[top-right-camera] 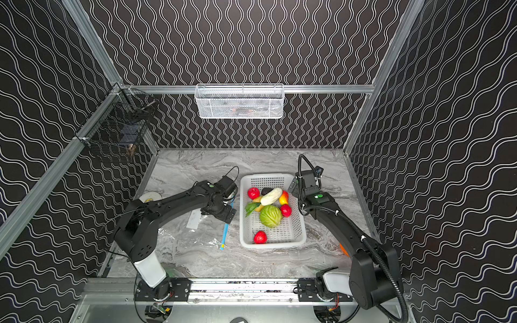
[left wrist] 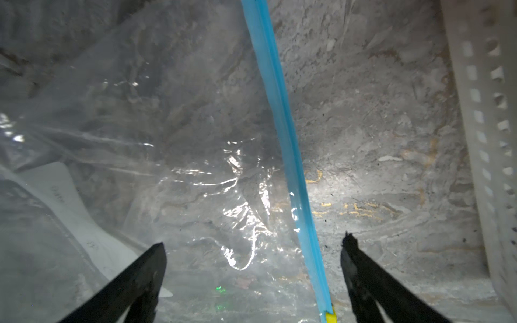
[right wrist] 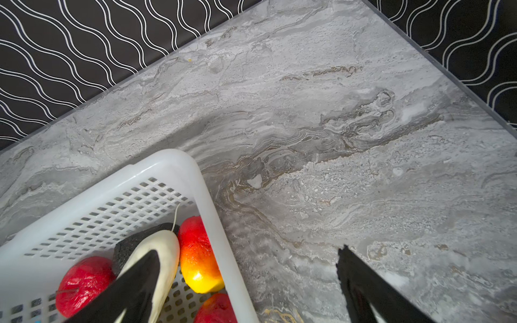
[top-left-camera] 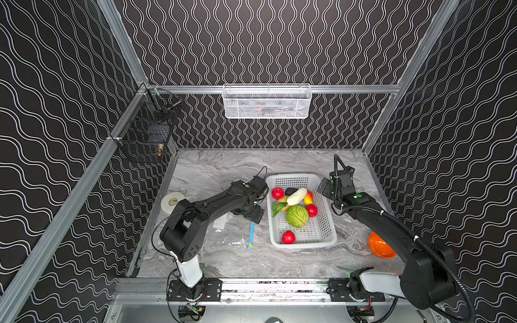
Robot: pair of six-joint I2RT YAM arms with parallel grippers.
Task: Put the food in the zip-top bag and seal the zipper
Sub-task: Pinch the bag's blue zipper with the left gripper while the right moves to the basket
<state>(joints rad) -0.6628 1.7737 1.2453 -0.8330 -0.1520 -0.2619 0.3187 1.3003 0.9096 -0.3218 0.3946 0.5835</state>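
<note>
Your left gripper (left wrist: 253, 240), jaws wide, hovers over the clear crinkly zip-top bag (left wrist: 140, 125) at its light-blue zipper strip (left wrist: 281, 125); right gripper (right wrist: 249, 250) equally wide, empty. You're likely at bag-opening: pinch one lip next.

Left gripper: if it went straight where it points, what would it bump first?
Probably the bag, right beside its blue zipper. The left gripper points down at the table with open jaws astride the zipper. How high it hangs above the bag is unclear.
</note>
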